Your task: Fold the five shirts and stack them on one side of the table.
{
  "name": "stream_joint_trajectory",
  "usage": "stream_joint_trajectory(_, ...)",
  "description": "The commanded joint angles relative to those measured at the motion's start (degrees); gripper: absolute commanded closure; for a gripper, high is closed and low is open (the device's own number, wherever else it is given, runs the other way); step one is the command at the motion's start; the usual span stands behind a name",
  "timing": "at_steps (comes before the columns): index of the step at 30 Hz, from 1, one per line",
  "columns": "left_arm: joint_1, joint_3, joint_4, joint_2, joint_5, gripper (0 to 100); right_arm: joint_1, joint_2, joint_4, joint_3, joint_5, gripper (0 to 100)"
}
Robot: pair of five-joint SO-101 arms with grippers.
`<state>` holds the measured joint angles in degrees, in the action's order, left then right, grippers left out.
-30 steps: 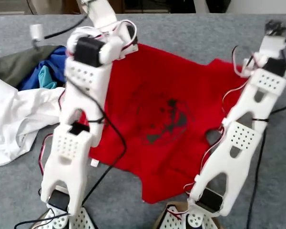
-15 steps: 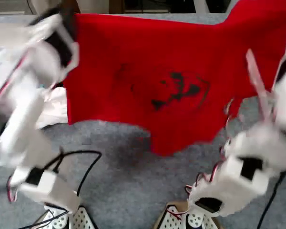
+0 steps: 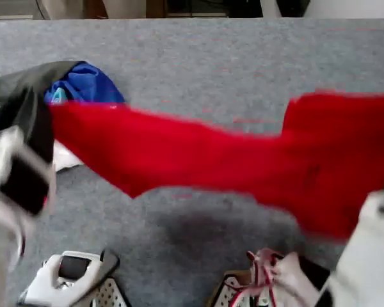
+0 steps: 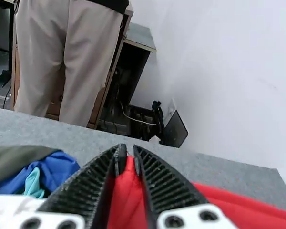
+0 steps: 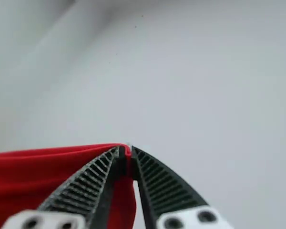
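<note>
Ribbed fingers of the left tool (image 4: 126, 160) were clamped on a fold of the red shirt (image 3: 198, 157). The right tool (image 5: 126, 152) pinched another edge the same way. The shirt hung stretched between them above the grey surface (image 3: 211, 57). Farther off, on the left, a blue shirt (image 3: 83, 86), an olive shirt (image 3: 25, 80) and a white shirt (image 4: 5, 207) lay heaped together.

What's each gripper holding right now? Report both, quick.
The left gripper is closed on the red shirt.
The right gripper is closed on the same red shirt.
</note>
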<state>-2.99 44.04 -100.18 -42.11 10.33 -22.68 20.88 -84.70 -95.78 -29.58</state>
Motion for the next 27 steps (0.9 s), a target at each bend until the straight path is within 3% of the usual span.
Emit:
stream_joint_trajectory(1,0.44,-13.36,-0.53,-10.77,-0.62,98,0.75,1.80,1.32,0.40,-2.90,99.7)
stream_joint_trajectory(7,0.44,-30.51,-0.18,-22.29,-0.44,98,0.66,2.07,0.53,0.40,-4.22,99.7)
stream_joint_trajectory(12,0.44,-38.42,3.08,-22.46,-0.18,98,0.92,1.19,-5.01,1.45,-4.31,99.7)
stream_joint_trajectory(17,-4.48,-52.40,16.97,-16.22,-0.09,98,1.10,-3.38,-10.46,5.93,-5.71,99.7)
stream_joint_trajectory(21,-9.14,-62.68,34.37,-7.25,-0.09,98,3.38,-11.74,-11.52,10.68,-4.04,99.7)
stream_joint_trajectory(27,-7.21,-61.54,60.48,9.19,-0.09,98,3.82,-31.78,-1.14,16.75,-0.79,99.7)
